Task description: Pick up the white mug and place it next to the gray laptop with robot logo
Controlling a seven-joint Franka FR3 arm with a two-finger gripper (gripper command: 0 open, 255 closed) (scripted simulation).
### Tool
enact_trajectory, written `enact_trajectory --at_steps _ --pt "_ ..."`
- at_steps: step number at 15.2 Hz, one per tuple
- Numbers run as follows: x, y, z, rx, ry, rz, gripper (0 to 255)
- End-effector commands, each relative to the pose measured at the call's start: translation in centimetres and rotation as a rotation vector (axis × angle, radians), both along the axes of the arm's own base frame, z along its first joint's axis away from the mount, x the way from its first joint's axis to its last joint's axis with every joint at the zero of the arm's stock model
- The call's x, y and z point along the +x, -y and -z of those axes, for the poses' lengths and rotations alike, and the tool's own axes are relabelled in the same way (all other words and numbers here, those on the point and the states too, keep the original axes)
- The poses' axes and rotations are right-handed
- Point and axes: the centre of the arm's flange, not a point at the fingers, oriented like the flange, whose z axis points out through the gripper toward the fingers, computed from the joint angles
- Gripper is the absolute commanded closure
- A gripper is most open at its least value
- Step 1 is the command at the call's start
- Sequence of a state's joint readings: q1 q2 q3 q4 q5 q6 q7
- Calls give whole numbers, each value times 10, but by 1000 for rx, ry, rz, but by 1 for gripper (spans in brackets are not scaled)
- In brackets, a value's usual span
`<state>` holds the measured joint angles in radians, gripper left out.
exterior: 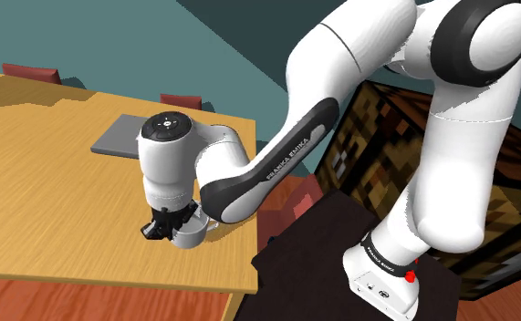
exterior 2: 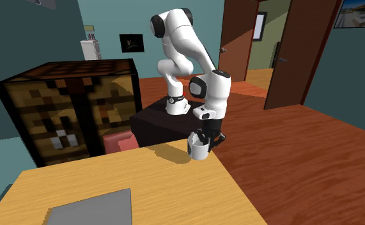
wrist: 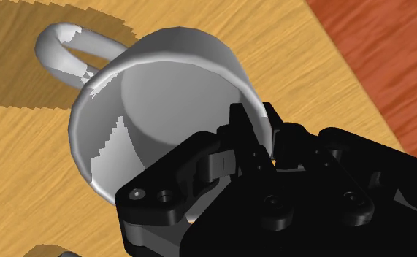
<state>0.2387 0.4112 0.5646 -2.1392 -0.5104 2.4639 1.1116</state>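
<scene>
Wooden tabletop: the white mug is at its edge nearest the stand, rim pinched by the gripper. Grasp looks made; carrying it to the gray laptop, well apart, remains.

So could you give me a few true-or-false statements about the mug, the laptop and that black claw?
1. The white mug is upright, with its opening facing up. True.
2. The gripper clasps the mug by its handle. False: its fingers pinch the rim, across from the handle.
3. The gray laptop stands open. False: it lies closed and flat on the table.
4. The mug is well apart from the laptop. True.
</scene>
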Motion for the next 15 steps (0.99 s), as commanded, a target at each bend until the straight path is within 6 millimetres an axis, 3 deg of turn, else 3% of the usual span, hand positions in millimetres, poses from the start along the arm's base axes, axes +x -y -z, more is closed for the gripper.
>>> enact_trajectory --at_steps 1,15 --pt "0 0 -10 0 0 0 255" --pt "0 0 -84 0 0 0 255"
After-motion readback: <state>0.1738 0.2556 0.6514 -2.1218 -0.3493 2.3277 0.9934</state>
